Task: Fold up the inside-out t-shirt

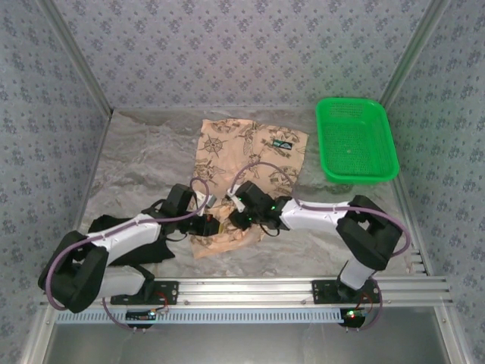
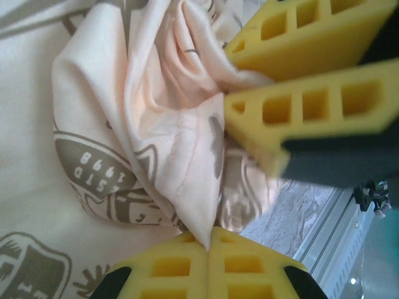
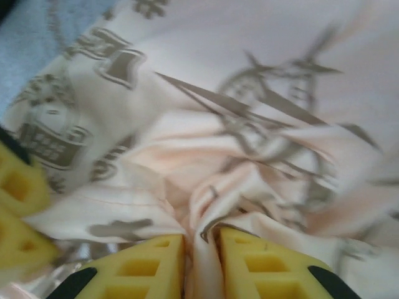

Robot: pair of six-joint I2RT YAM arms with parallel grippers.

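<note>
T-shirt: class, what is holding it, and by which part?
The left end effector and right end effector both pinch the t-shirt by bunched fabric at its near edge.

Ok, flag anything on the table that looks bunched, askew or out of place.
The t-shirt lies flat at its far end, but its near edge is bunched into crumpled folds where the left pincer and right pincer each pinch it close together. Nothing looks spilled or damaged.

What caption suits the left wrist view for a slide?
The left gripper, below, and right gripper, upper right, both pinch the bunched inside-out t-shirt.
</note>
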